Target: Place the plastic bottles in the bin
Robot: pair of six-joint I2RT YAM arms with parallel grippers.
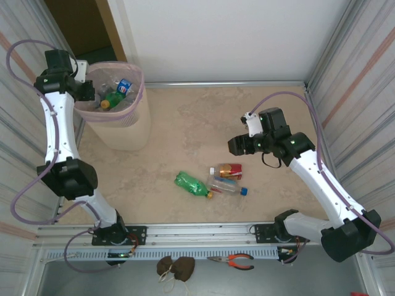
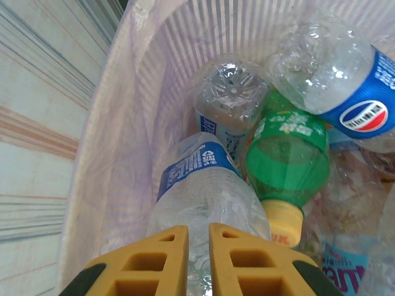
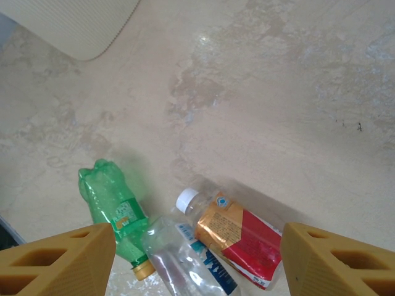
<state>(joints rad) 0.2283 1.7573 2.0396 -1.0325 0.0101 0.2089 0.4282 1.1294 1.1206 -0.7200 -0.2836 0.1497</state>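
step: right fingers [image 3: 62,262] spread above three bottles [image 3: 237,237]
left fingers [image 2: 163,259]: pressed together, inside bin [image 2: 139,92]
next: lower, pinch one bottle

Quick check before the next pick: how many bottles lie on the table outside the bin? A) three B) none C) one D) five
A: a green bottle, a clear bottle and a red-labelled bottle lie close together on the table, apart from the bin.

bottles loose on the table [image 1: 185,117]: three, so green bottle [image 1: 191,185], clear bottle [image 1: 227,186], red-label bottle [image 1: 229,170]
bottles in the bin [image 1: 126,129]: four I can count for sure [image 2: 287,154], rest too jumbled
bins: one
pliers [image 1: 233,261]: one
my grippers: two, left gripper [image 2: 198,234] and right gripper [image 3: 197,253]
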